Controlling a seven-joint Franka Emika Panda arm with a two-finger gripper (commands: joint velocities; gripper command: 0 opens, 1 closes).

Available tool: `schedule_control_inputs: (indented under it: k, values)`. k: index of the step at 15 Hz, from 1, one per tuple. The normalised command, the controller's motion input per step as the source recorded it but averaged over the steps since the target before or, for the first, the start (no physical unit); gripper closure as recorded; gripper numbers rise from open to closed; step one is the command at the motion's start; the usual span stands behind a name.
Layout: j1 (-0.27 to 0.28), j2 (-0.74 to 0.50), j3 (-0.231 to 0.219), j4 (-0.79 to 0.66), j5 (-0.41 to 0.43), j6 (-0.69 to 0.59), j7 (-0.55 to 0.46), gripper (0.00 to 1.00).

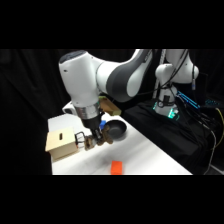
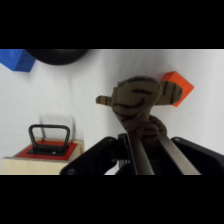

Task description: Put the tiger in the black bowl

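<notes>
Pincer (image 2: 145,135): clamped on tiger (image 2: 137,100), lifted off tabletop (image 1: 145,150) | black bowl (image 1: 115,131): empty-looking, near far edge | Remaining: carry over bowl, release.

A robotics lab, by the look of it. Black curtains (image 1: 30,90) hang behind the white surface (image 1: 145,150). Cabled equipment with glowing lights (image 1: 167,110) sits at the far right beside the arm's base (image 1: 175,70).

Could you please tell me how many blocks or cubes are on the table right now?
2: an orange block near the table's front edge, and a blue cube beside the black bowl. Others could be hidden behind the arm.
</notes>
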Motion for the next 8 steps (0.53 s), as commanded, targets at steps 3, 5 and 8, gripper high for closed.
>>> schedule_control_inputs:
  k: [3, 5, 8]
  values:
    - [-0.106, -0.67, -0.03, -0.73, -0.132, 0.1, -0.01, 0.95]
    - [-0.142, -0.6, -0.02, -0.67, -0.106, 0.14, -0.04, 0.95]
    - [-0.162, -0.52, -0.019, -0.61, -0.064, 0.19, -0.09, 0.95]
